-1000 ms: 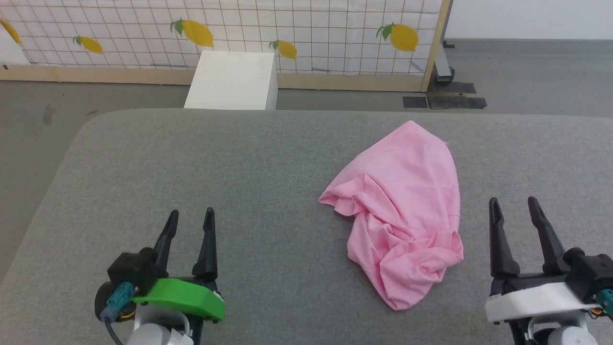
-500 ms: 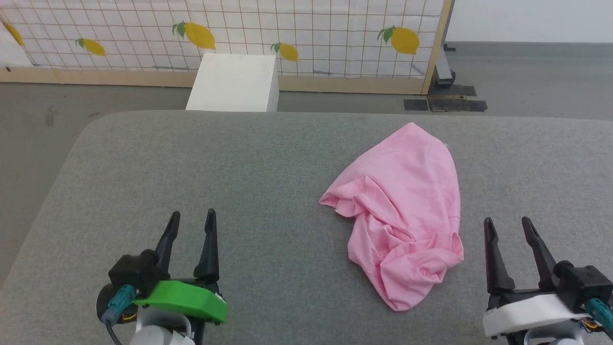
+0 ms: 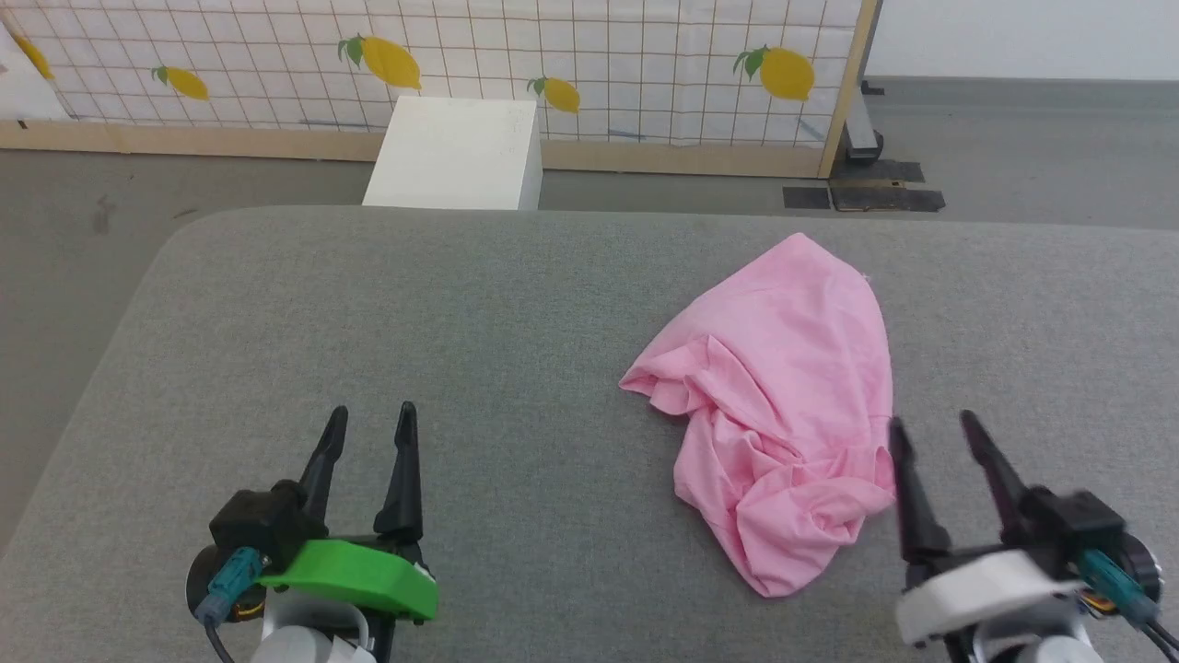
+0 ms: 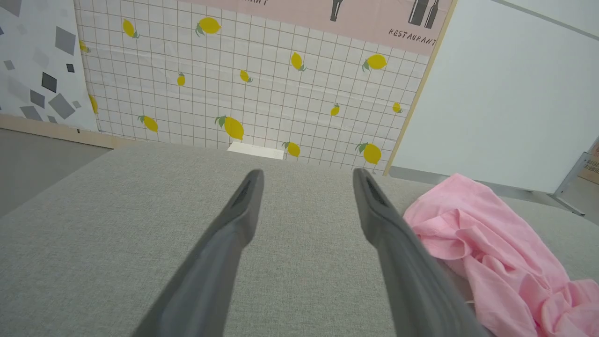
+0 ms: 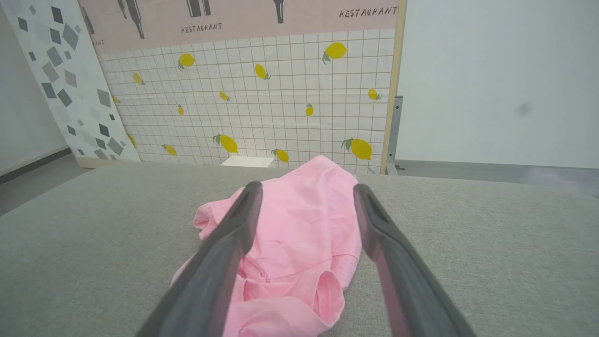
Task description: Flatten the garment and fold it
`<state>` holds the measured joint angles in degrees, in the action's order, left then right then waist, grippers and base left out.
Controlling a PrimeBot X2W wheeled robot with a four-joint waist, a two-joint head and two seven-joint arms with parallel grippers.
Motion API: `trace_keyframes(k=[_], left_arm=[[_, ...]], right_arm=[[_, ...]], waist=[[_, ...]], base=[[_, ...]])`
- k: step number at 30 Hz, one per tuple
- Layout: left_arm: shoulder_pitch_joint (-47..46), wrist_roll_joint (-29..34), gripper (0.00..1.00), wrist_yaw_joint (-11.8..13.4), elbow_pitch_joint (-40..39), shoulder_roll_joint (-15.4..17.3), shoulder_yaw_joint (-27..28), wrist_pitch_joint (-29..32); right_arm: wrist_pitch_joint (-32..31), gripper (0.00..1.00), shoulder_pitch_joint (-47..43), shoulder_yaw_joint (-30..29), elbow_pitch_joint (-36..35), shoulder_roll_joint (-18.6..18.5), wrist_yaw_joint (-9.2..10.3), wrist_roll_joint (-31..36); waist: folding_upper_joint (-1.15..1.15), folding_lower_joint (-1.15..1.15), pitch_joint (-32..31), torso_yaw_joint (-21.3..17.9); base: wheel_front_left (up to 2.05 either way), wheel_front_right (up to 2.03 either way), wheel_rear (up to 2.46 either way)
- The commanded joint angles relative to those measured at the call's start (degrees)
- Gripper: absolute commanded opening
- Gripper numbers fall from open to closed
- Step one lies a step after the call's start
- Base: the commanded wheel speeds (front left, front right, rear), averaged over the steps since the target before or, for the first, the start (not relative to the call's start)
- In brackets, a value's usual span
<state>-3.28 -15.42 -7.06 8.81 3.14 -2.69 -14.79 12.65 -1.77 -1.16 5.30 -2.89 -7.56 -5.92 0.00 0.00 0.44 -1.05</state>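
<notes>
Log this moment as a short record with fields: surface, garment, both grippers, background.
surface: grey fabric-covered table, rounded corner
garment: light pink thin wrinkly cloth garment, crumpled in a heap, right of centre, not yet flattened
left gripper: open, empty, well apart from the garment
right gripper: open, empty, blurred, at the garment's near right edge; contact unclear
background: white box; lemon-print grid panel

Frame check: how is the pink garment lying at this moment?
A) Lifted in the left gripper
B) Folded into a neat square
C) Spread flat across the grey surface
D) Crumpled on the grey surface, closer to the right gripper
D: the garment lies bunched and wrinkled on the grey surface, next to the open right gripper and well apart from the open left gripper.
</notes>
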Motion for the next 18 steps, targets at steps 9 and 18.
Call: trace_keyframes(k=[9, 18], left_arm=[[-1.7, 0.5, 1.0, -0.4, -0.7, -0.2, -0.4, -0.2], [-5.4, -0.7, 1.0, -0.4, -1.3, -0.3, -2.8, -0.2]], right_arm=[[-23.4, 1.0, 13.4, 9.8, 5.7, 0.0, 0.08, 5.5], [-38.0, 1.0, 29.8, 19.6, 16.4, 0.0, 0.08, 7.5]], waist=[[0.0, 0.0, 3.6, 1.1], [0.0, 0.0, 8.8, 4.7]], base=[[0.0, 0.0, 0.0], [0.0, 0.0, 0.0]])
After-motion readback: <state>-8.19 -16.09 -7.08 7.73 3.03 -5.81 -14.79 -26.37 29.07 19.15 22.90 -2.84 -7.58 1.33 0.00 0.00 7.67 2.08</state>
